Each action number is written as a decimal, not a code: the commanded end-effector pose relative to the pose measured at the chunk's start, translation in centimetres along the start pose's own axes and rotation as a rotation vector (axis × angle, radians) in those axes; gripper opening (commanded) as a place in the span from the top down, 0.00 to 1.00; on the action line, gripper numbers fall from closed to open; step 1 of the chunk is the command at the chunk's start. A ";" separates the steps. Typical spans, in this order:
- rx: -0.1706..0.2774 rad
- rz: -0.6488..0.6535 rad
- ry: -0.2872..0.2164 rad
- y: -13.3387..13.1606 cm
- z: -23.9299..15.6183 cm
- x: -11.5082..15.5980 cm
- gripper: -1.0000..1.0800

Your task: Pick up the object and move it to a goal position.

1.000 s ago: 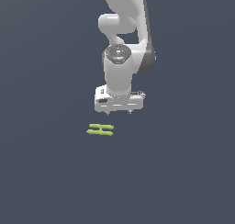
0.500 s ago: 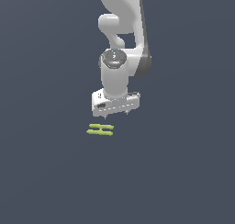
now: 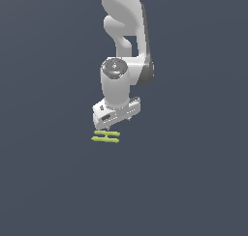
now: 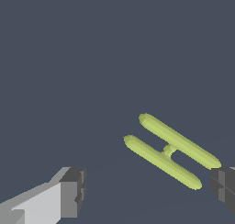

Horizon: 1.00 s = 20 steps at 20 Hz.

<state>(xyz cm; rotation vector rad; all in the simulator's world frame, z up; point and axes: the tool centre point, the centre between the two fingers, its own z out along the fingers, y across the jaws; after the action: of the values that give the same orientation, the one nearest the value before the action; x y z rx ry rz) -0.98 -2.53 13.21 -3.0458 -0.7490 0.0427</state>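
The object [image 3: 105,137] is a small yellow-green H-shaped piece lying flat on the dark floor. The wrist view shows its two thin bars and short crossbar [image 4: 169,150]. My gripper [image 3: 115,122] hangs just above and slightly behind it, toward the exterior view's right. It is open and holds nothing. In the wrist view the gripper [image 4: 149,193] has one finger [image 4: 73,192] well to one side of the piece and the other finger [image 4: 224,185] close to the bars' ends. The object lies off-centre between them, nearer the second finger.
The white arm [image 3: 127,41] rises from the gripper to the picture's upper edge. Plain dark grey floor [image 3: 193,182] surrounds the piece.
The gripper has come down and shifted toward the exterior view's left, closing in on the object. The object has stayed where it was.
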 end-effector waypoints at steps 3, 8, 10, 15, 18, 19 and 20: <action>-0.003 -0.114 0.000 0.8 0.8 -0.3 0.04; -0.007 -0.240 0.001 1.7 1.7 -0.6 0.04; -0.008 -0.290 0.001 2.0 2.0 -0.7 0.04; -0.010 -0.415 0.003 2.8 2.9 -1.0 0.04; -0.012 -0.490 0.004 3.3 3.4 -1.2 0.04; -0.012 -0.515 0.004 3.4 3.6 -1.3 0.04; -0.013 -0.540 0.005 3.6 3.8 -1.3 0.04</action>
<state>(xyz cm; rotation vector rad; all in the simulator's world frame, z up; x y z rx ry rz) -0.60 -6.08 9.70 -2.7684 -1.4829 0.0294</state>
